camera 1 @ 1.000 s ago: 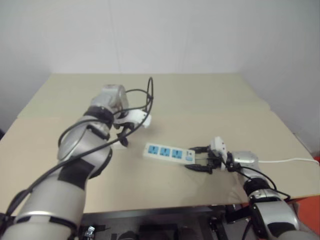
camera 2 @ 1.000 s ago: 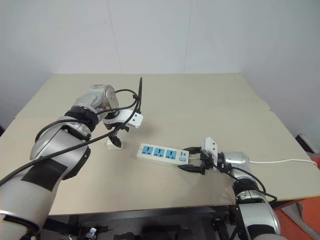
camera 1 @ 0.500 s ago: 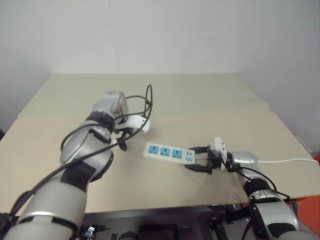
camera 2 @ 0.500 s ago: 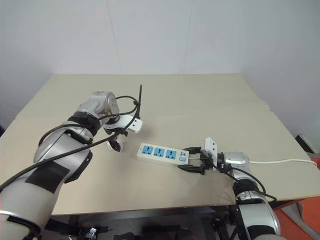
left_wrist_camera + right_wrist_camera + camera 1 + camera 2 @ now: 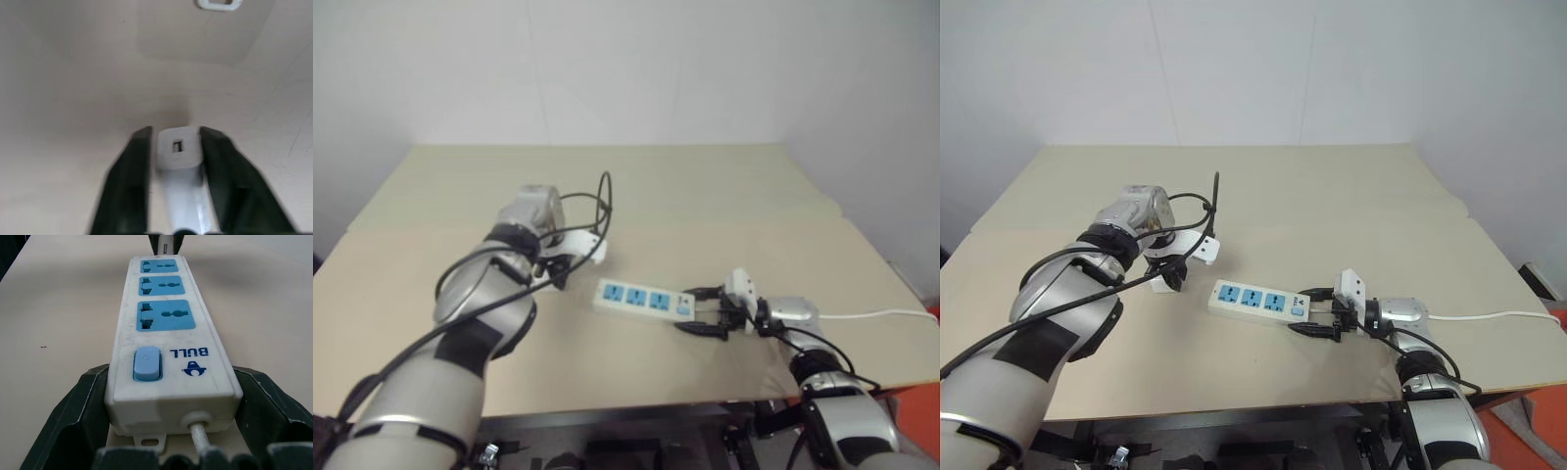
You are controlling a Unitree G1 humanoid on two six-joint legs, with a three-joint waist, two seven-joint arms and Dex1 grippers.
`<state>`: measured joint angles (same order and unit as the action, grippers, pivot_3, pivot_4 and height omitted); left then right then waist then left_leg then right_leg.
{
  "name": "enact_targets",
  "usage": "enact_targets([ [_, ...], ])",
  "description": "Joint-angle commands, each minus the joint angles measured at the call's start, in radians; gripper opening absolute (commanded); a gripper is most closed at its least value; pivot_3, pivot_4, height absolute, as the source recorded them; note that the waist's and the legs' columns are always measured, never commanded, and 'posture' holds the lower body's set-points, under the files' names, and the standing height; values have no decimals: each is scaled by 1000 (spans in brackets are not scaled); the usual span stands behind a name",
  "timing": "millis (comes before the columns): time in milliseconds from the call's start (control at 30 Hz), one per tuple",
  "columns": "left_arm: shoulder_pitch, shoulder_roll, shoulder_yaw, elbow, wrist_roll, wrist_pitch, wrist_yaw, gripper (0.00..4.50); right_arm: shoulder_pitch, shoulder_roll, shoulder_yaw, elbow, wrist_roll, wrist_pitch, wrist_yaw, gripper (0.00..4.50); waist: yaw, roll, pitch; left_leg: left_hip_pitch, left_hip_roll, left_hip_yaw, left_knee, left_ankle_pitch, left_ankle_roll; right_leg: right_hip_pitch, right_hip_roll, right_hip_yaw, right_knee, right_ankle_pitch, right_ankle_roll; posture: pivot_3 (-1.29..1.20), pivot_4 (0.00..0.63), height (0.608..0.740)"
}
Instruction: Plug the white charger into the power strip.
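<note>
- worktop [image 5: 1351, 186]: beige, carries everything.
- power strip [image 5: 1258, 301]: lies flat mid-worktop, three blue sockets facing up, ready for plugging.
- right pincer [image 5: 1317, 318]: fingers straddle the strip's switch end, touching its sides, apparently bracing it against sliding.
- left pincer [image 5: 173, 147]: points down, closed on the white charger.
- white charger [image 5: 178, 148]: stands on the worktop just left of the strip, gripped by its sides for lifting.
</note>
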<state>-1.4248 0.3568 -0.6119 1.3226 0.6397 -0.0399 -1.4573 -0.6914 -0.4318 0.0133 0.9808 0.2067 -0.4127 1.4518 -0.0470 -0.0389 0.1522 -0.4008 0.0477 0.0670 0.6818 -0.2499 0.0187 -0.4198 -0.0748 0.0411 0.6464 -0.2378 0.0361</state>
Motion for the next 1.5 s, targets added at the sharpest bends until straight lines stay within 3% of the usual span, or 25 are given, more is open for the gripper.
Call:
enact_targets([
  [33, 1, 6, -1, -10, 5, -11, 16, 977, 20, -10, 25, 19, -56, 8, -43, 3408, 0, 0, 0, 0, 0, 0, 0, 0, 0, 0, 0, 0, 0, 0, 0, 0, 150, 740],
  [400, -142, 133, 141, -98, -137, -117, -140, 977, 27, -18, 27, -9, -46, 11, -15, 3408, -1, 0, 0, -2, 0, 0, 0, 0, 0, -2, 0, 0, 1, 0, 0, 0, 150, 740],
  [500, -237, 240, 191, -109, -313, -136, -156, 977, 20, -17, 27, -17, -41, 11, -4, 3408, -1, 0, 0, -2, 0, 0, 0, 0, 0, -2, 0, 0, 0, 0, 0, 0, 150, 740],
  [600, -236, 319, 265, -156, -530, -121, -157, 977, 17, -12, 31, -22, -35, 5, 8, 3408, -2, 0, 0, -3, 1, 0, -1, 0, 0, -3, 0, 0, 0, 0, 1, 0, 150, 740],
  [700, -167, 361, 356, -248, -776, -100, -157, 977, 22, -10, 33, -31, -31, -5, 24, 3408, 1, 0, 0, -2, 1, 0, -1, 0, 0, -2, -1, 0, 1, -1, 1, 0, 150, 740],
  [800, 20, 375, 467, -431, -1088, -17, -157, 977, 12, -15, 37, -21, -30, -15, 53, 3408, 1, 1, 0, 0, 1, 0, -1, 0, 0, -1, -1, 0, 2, -1, 1, 0, 150, 740],
  [867, 140, 376, 493, -552, -1201, 18, -157, 977, 5, -16, 35, -13, -28, -16, 58, 3408, 0, 1, 0, 0, 2, -1, -1, 0, 0, -2, -1, 1, 3, -1, 1, 0, 150, 740],
  [1000, 364, 282, 620, -731, -1336, 125, -141, 977, -11, -15, 35, 8, -32, -21, 66, 3408, 2, 1, 0, -2, 2, -2, 1, 0, 0, -3, -1, 0, 2, 0, 1, 0, 150, 740],
  [1133, 525, 172, 621, -784, -1288, 146, -54, 977, -11, -11, 42, 17, -39, -28, 70, 3408, 3, 1, 0, -2, 2, -1, 2, 0, 0, -1, -1, 0, 2, 0, 1, 0, 150, 740],
  [1333, 563, 74, 642, -725, -1271, 128, -123, 977, -6, -3, 45, 13, -37, -26, 77, 3408, 1, 1, 0, -1, 1, 0, 2, 0, -1, 0, 0, 0, 1, 0, 0, 0, 150, 740],
  [1500, 524, -14, 622, -605, -1217, 15, -157, 977, -3, 9, 47, 3, -38, -25, 67, 3408, 1, 1, 0, 0, 1, 0, 2, 0, -1, 1, 0, 0, 0, 0, 0, 0, 150, 740],
])
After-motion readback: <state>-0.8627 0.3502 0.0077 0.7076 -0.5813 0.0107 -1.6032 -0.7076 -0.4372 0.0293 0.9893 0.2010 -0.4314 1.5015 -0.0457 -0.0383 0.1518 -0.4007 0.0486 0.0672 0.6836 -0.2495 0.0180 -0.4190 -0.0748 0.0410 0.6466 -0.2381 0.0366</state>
